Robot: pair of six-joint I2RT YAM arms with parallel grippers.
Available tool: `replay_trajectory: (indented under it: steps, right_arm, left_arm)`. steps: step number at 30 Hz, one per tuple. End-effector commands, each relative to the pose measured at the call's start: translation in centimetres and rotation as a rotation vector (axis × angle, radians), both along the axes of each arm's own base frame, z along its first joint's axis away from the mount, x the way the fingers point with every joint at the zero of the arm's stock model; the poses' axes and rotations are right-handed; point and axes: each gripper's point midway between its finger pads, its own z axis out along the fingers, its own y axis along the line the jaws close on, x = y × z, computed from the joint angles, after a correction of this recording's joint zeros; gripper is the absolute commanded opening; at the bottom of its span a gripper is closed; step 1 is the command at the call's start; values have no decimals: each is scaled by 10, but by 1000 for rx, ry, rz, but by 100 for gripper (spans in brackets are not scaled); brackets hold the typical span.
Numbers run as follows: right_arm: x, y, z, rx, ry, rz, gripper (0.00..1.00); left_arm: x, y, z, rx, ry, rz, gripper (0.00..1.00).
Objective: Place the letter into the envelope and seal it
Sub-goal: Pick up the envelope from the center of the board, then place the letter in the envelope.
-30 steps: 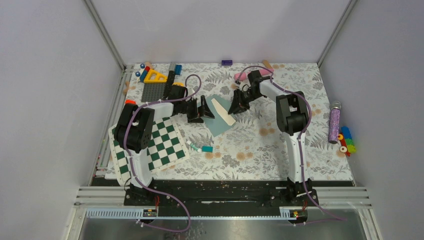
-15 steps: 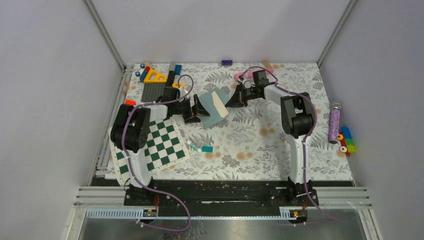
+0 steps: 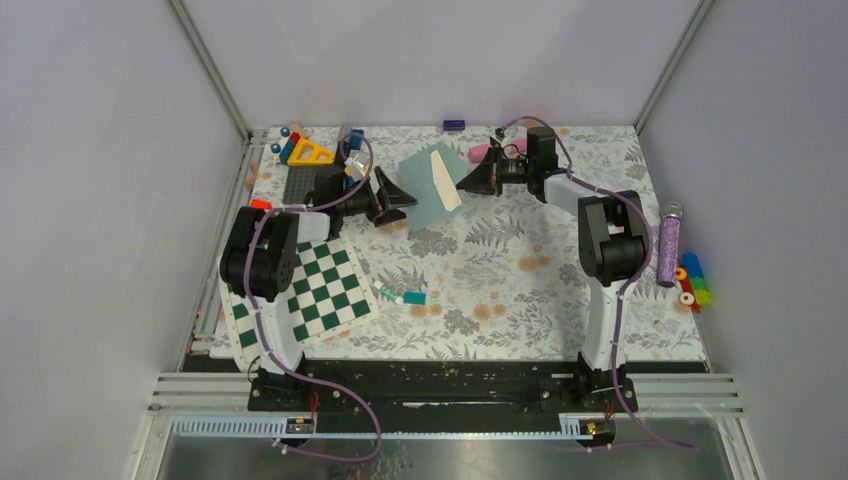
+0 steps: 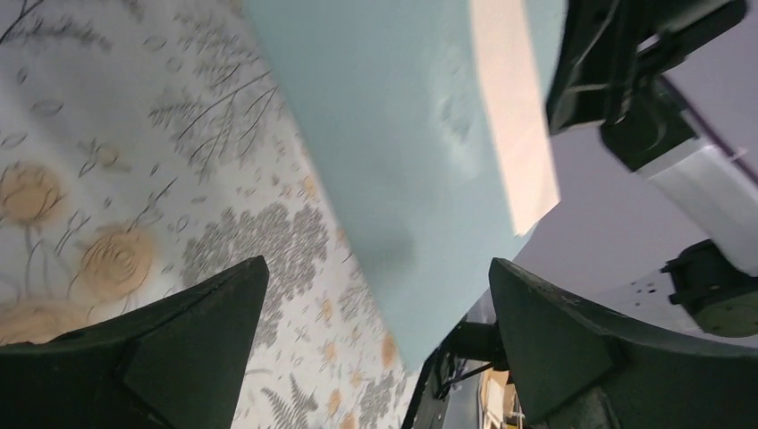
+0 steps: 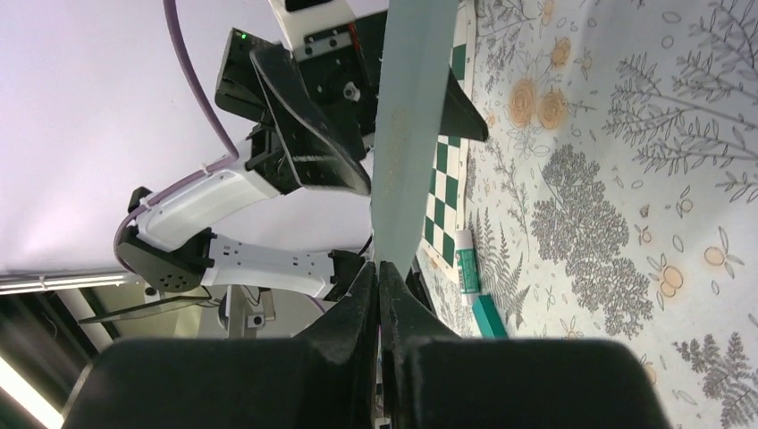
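On the left, the black two-finger left gripper is hanging spread wide and gripping nothing, just beside the flat teal-grey paper envelope. The envelope is being held tilted above the floral-patterned table. The thin cream-tan letter is showing along the envelope's right side. The right gripper is pinching the envelope's edge. Insertion looks unfinished; next, the left fingers probably need to close on the envelope's left edge.
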Motion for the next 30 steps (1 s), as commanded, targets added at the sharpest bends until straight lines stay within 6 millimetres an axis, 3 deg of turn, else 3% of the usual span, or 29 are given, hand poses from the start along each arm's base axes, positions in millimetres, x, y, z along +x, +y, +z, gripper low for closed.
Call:
replay_trajectory:
  steps: [1, 3, 5, 6, 9, 11, 15, 16, 17, 18, 19, 22, 26, 28, 30]
  right_arm:
    - [-15, 0, 36, 34, -96, 19, 0]
    - [-20, -2, 40, 26, -115, 20, 0]
    - [-25, -3, 41, 11, -131, 27, 0]
    - [-27, -4, 42, 6, -141, 28, 0]
    - [-32, -6, 48, -4, -170, 21, 0]
    - [-34, -7, 54, -9, -198, 11, 0]
    - [-38, -11, 59, -41, -227, -5, 2]
    - [-38, -12, 60, -52, -230, -7, 10]
    - [-37, -14, 57, -70, -224, -12, 34]
    - [-35, -16, 56, -84, -220, -14, 86]
    - [-32, -18, 55, -94, -219, -14, 98]
    - [-24, -29, 42, -180, -224, -20, 100]
    - [-17, -55, 28, -422, -326, -39, 100]
    - [-12, -72, 35, -549, -398, -80, 100]
    - [-13, -84, 55, -620, -480, -118, 100]
  left_arm:
    - [12, -8, 43, -191, -97, -1, 93]
    - [12, -11, 57, -268, -113, -5, 78]
    - [9, -14, 70, -335, -129, -17, 51]
    - [7, -15, 74, -359, -134, -22, 43]
    - [1, -21, 79, -389, -140, -39, 30]
    - [-4, -24, 83, -398, -152, -49, 28]
    - [-12, -26, 106, -415, -200, -61, 12]
    - [-13, -26, 111, -418, -210, -62, 10]
    - [-14, -25, 115, -420, -220, -66, 8]
    - [-15, -25, 119, -422, -227, -70, 5]
    - [-16, -26, 122, -424, -234, -75, 1]
    - [-18, -26, 127, -424, -243, -89, 0]
    - [-20, -28, 126, -420, -243, -106, 1]
    - [-19, -28, 121, -415, -236, -110, 1]
    - [-17, -29, 113, -406, -221, -109, 2]
